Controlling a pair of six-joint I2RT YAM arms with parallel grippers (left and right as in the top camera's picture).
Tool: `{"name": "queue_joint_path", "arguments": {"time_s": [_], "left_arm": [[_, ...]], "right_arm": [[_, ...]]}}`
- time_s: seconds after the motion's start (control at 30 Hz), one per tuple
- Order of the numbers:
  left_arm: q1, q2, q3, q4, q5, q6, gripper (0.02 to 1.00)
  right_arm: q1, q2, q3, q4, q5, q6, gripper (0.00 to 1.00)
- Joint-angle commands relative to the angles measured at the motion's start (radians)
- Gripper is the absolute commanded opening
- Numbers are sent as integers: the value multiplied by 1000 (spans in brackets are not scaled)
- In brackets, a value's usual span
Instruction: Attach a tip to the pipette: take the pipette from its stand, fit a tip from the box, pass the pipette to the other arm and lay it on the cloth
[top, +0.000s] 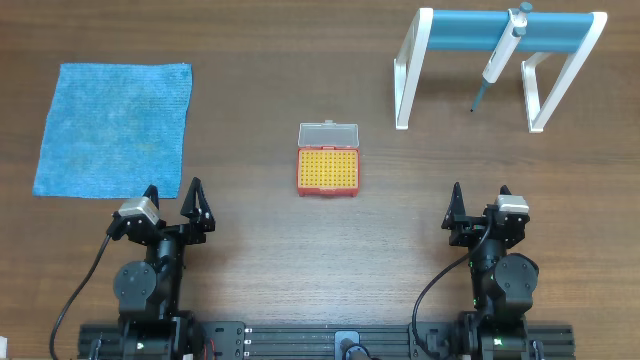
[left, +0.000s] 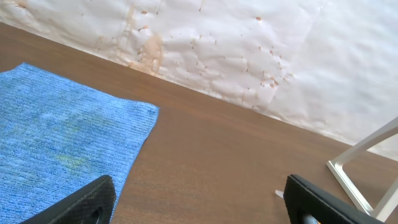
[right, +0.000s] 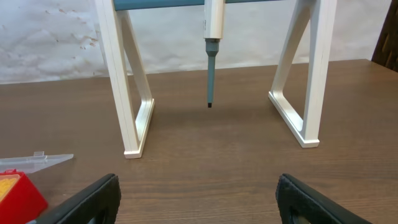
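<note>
Two white stand legs (right: 124, 106) flank the hanging pipette (right: 214, 25).

You have the cloth (top: 113, 130) at the left of the table (top: 250, 240); the tip box (top: 328, 160) lies mid-table, right of it; the stand (top: 455, 32) is back right, well apart from the tip box; the pipette (top: 497, 62) hangs on its bar.

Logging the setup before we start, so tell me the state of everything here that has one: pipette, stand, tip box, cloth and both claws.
Pipette: hanging on the stand, no tip fitted.
Stand: upright on the table.
Tip box: lid open, yellow tips inside.
Cloth: spread flat, nothing on it.
Left claw: open, empty.
Right claw: open, empty.
</note>
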Motion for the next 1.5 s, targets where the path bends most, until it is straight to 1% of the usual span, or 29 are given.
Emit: {"name": "queue_joint_path", "arguments": {"time_s": [0.03, 1.03, 1.1, 1.17, 1.27, 1.33, 1.37, 1.4, 1.43, 1.47, 1.5], "left_arm": [[2, -5, -3, -5, -11, 7, 875], [2, -5, -3, -5, -11, 7, 875], [2, -5, -3, -5, -11, 6, 877], [2, -5, -3, -5, -11, 7, 875], [2, -5, -3, -5, -11, 7, 875], [2, -5, -3, -5, -11, 7, 875], [2, -5, -3, -5, -11, 7, 875], [2, -5, -3, -5, -11, 7, 875], [2, -5, -3, -5, -11, 6, 875], [2, -5, -3, -5, -11, 6, 875], [2, -5, -3, -5, -11, 7, 875]], "right_arm": [[6, -11, -2, -7, -3, 7, 812], [6, -11, -2, -6, -3, 7, 812], [6, -10, -2, -7, -43, 8, 814], [6, 10, -2, -6, -39, 8, 814], [5, 139, 65, 2, -39, 7, 814], [-18, 364, 251, 4, -39, 7, 814], [-39, 523, 367, 33, -39, 7, 814], [-50, 618, 422, 78, -39, 7, 814], [-61, 702, 453, 146, -39, 6, 814], [-79, 880, 470, 397, -39, -48, 816], [-89, 1012, 470, 591, -39, -110, 816]]}}
